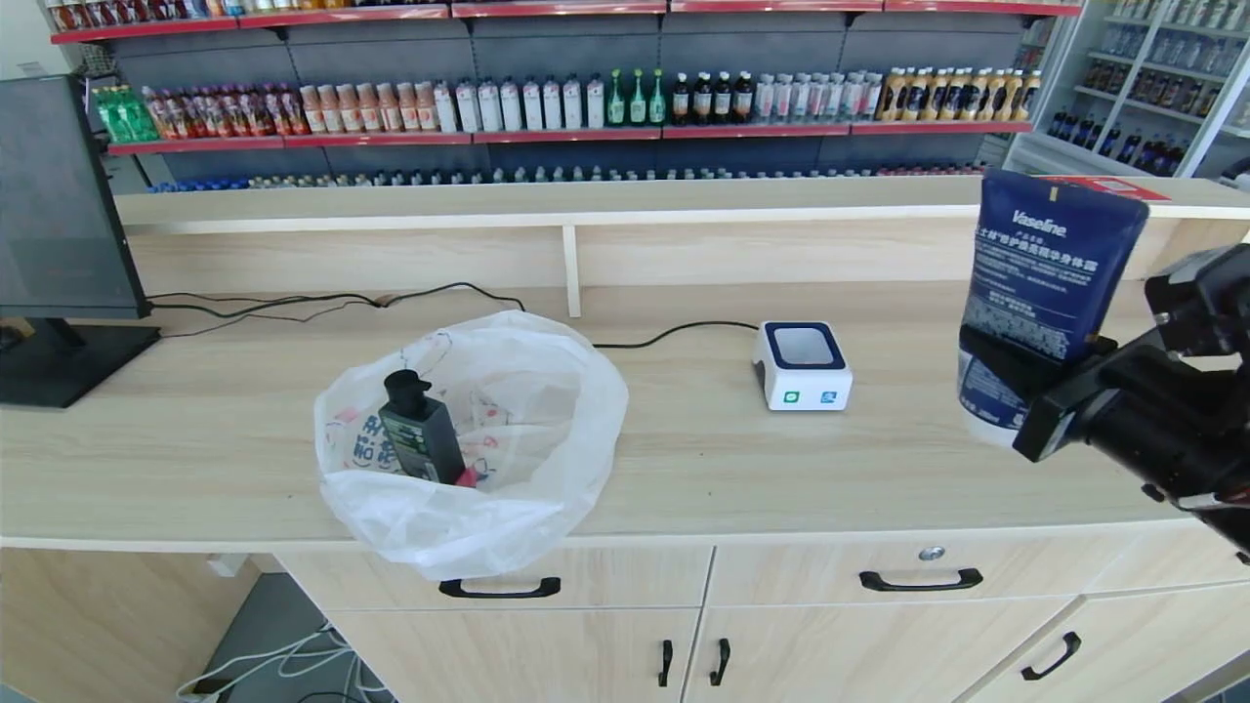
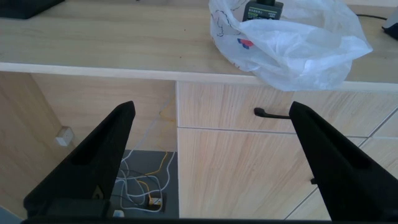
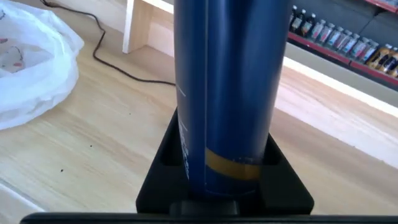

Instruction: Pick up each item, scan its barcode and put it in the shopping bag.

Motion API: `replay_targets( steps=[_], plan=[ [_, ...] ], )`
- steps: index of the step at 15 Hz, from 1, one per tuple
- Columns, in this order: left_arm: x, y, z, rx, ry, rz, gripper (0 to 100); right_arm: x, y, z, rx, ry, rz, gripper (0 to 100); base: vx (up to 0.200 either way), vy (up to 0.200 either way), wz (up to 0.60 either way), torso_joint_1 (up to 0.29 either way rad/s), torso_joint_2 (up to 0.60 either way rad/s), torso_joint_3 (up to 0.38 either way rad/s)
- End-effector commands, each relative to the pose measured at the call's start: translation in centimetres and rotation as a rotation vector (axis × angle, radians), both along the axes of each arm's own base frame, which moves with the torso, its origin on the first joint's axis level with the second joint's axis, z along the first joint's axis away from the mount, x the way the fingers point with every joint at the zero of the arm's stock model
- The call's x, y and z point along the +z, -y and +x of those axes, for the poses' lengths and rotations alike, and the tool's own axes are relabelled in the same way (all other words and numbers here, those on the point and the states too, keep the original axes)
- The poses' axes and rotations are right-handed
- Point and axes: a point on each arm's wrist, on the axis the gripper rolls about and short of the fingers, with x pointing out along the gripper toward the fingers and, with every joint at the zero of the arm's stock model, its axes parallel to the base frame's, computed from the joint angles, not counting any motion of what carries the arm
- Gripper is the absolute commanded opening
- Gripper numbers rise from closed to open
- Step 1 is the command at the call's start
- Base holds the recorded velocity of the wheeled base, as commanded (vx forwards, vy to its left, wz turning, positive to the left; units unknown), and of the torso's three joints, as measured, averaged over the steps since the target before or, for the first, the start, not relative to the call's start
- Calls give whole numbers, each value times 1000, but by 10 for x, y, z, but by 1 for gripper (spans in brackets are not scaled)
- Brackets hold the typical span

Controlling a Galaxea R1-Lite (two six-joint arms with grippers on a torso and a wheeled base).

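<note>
The pale wooden surface (image 1: 732,469) carries a white plastic bag (image 1: 547,391) near its front edge, left of centre, with the bag's lower folds hanging over that edge. A small white scanner (image 1: 801,366) sits to the right of the bag, well apart from it. Its black cable (image 1: 674,334) runs back behind the bag. A black monitor base (image 1: 59,361) stands at the far left, with thin cables (image 1: 293,305) trailing beside it.

Dark monitor (image 1: 61,200) sits at the counter's (image 1: 732,469) left end, black cables (image 1: 264,307) trailing beside it. Drink bottles (image 1: 547,103) line the shelves (image 1: 586,136) behind.
</note>
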Motion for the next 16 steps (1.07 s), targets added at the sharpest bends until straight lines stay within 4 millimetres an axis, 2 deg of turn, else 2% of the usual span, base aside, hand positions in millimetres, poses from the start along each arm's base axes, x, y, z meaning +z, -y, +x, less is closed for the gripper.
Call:
replay_targets(
  steps=[1, 4, 7, 10, 16],
  plan=[
    [0, 0, 0, 0, 0, -1, 100, 4, 6, -35, -17, 34, 61, 0, -200, 0, 0, 2, -2, 7],
    [0, 0, 0, 0, 0, -1, 100, 5, 7, -36, -19, 25, 101, 0, -200, 0, 0, 9, 9, 4],
    [0, 0, 0, 0, 0, -1, 100, -5, 10, -47, -25, 1, 95, 0, 0, 0, 0, 0, 0, 0],
    [0, 0, 0, 0, 0, -1, 100, -10, 12, -54, -23, -12, 99, 0, 0, 200, 0, -9, -6, 6],
    [0, 0, 0, 2, 0, -2, 100, -12, 12, -54, -19, -27, 103, 0, 0, 200, 0, 10, 6, 5]
  ],
)
